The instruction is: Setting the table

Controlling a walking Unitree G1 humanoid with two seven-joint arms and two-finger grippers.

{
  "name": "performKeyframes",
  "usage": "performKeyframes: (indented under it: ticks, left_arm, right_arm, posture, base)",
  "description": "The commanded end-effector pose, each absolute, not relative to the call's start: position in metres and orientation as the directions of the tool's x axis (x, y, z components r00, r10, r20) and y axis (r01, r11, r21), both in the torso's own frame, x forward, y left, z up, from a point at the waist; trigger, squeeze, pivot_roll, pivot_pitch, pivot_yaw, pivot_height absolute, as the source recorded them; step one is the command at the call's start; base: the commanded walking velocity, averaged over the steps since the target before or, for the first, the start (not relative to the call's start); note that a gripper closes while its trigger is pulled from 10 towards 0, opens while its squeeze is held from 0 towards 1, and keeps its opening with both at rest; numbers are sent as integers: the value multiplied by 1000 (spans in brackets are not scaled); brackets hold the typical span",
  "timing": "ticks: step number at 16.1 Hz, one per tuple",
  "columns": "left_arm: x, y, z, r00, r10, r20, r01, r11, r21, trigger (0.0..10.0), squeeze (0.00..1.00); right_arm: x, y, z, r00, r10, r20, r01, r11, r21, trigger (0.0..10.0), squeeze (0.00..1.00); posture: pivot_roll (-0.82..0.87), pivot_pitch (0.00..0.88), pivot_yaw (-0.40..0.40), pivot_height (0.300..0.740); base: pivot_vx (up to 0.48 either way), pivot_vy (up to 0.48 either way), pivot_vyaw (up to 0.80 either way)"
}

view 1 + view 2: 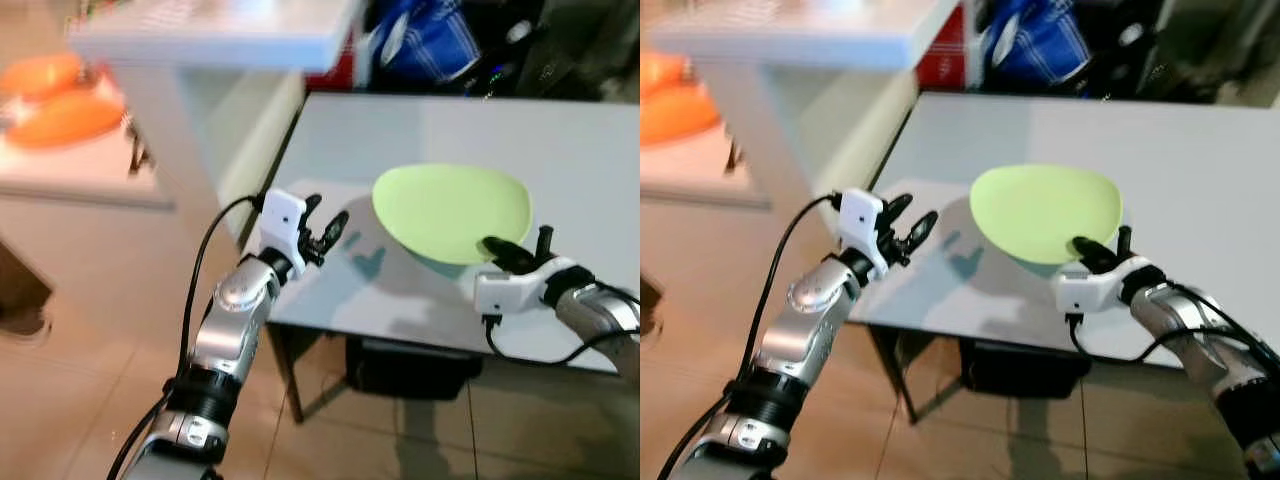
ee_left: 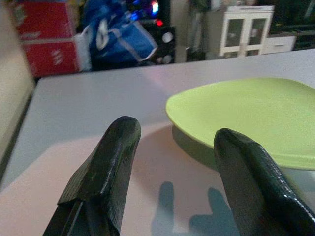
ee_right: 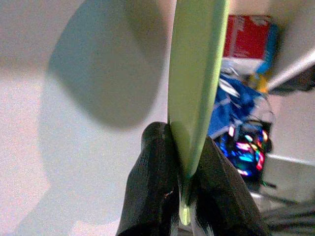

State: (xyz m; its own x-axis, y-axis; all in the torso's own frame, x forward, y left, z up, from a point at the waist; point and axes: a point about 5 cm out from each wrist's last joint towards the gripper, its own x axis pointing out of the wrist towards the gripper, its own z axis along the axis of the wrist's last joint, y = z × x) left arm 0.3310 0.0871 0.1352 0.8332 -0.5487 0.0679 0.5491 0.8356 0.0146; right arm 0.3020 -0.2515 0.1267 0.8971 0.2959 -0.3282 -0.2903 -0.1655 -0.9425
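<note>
Pale grey, the surface (image 1: pixel 560 150) stands on a tiled floor, with a red box (image 2: pixel 47 46) and a blue bag (image 2: pixel 120 37) behind its far edge and a lower shelf with orange things (image 1: pixel 60 105) off to the robot's left. Held over the near part of the surface is the plate (image 1: pixel 452 212), light green; its shadow falls on the top beneath it, but its held near rim is already down on the top, with the rest tilted up from it. The right pincer (image 1: pixel 518 252) has the plate's near rim clamped between its two black fingers (image 3: pixel 157 182), which close tight on either face of the rim in the right wrist view. The left pincer (image 1: pixel 328 228) hovers over the near left corner of the surface, fingers spread apart and holding nothing, with the plate well apart from it. The step in hand seems to be laying the plate down. To do it well, the right arm should lower the raised side of the plate until its base sits flat, well in from the edge, and only then let the fingers part, so the rim does not tip or slide. No writing or label can be read; the red box is too blurred to tell.
</note>
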Motion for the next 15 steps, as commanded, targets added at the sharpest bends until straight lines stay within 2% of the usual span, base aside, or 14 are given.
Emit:
performKeyframes:
  ticks: [1,15]
  left_arm:
    - [331,91,132,843,-535,54,535,844,20,10000,0]
    - [327,97,131,839,-542,44,540,840,43,10000,0]
  right_arm:
    - [307,-247,134,905,314,-287,-253,-145,-956,10000,0]
    - [295,-272,75,904,163,-395,-366,-180,-913,10000,0]
  posture:
    - [-98,0,66,740]
    - [-73,0,83,740]
  base:
    - [0,0,0]
    - [0,0,0]
